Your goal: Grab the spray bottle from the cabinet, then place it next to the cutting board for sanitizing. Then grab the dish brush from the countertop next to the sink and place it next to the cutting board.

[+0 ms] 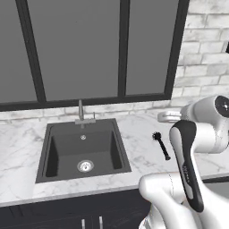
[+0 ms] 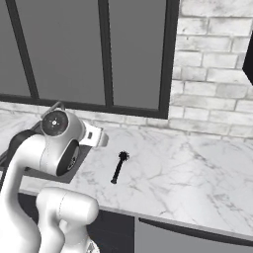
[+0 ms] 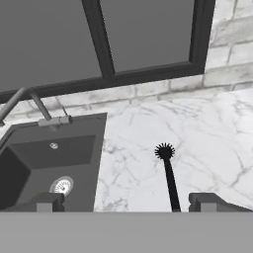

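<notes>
Dark grey sink (image 3: pixel 29 163), square, sunk in the marble, left of the gripper (image 3: pixel 126 201) and slightly beyond it; its near-left corner is cut off by the hand view's edge. Round metal drain (image 3: pixel 61 186) just past the left fingertip (image 3: pixel 47 201). Faucet (image 3: pixel 42 111) at the far rim: slim grey spout, its end running out of the hand view on the left; in the right base view the arm's elbow hides most of the basin.

Gripper: jaws spread wide, nothing held between the tips. Both tips show low in the hand view; the rest of the hand is cut off there, and in the base views the fingers are hard to make out behind the arm's white links.

Brush (image 3: pixel 168 175), all black: slim straight handle, small round spiky tuft at the far end. It lies flat on the countertop (image 3: pixel 212 143), between the fingertips but nearer the right one, running away from the gripper with bristles farthest. Its near handle end is cut off at the bottom of the hand view. It sits apart from the sink's right rim, touching neither fingertip as far as can be seen.

Countertop: white marble, grey veins, extending right of the gripper; black base cabinet fronts (image 1: pixel 67 214) below, partly hidden by the arm.
</notes>
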### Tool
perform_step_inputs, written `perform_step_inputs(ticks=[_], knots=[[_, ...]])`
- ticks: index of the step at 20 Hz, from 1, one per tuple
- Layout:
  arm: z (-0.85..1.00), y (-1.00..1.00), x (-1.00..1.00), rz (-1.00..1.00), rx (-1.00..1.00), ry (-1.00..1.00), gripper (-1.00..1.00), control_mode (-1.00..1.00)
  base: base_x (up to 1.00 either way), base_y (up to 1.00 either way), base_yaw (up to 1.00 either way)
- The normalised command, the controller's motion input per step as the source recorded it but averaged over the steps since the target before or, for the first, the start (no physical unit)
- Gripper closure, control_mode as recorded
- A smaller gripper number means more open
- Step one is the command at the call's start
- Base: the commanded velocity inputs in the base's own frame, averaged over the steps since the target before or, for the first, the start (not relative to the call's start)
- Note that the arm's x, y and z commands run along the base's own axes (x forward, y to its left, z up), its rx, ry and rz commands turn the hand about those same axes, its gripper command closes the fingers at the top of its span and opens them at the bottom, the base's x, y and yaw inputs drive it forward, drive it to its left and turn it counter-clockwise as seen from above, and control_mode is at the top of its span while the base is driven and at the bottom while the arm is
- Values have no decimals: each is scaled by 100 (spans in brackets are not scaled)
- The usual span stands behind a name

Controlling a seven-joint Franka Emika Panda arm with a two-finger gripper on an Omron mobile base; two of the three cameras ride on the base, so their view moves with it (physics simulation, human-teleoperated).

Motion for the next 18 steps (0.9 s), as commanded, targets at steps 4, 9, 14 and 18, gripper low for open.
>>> perform_step_inputs(ticks=[4, 9, 14, 18], knots=[[0, 0, 0, 0, 0, 0, -100, 100, 22, -23, 0], [-36, -18, 44, -2, -1, 25, -100, -100, 10, -1, 0], [-67, -18, 57, -1, -6, 33, -100, -100, 0, 0, 0], [-81, -36, 38, 11, 0, 19, -100, -100, 0, 0, 0]])
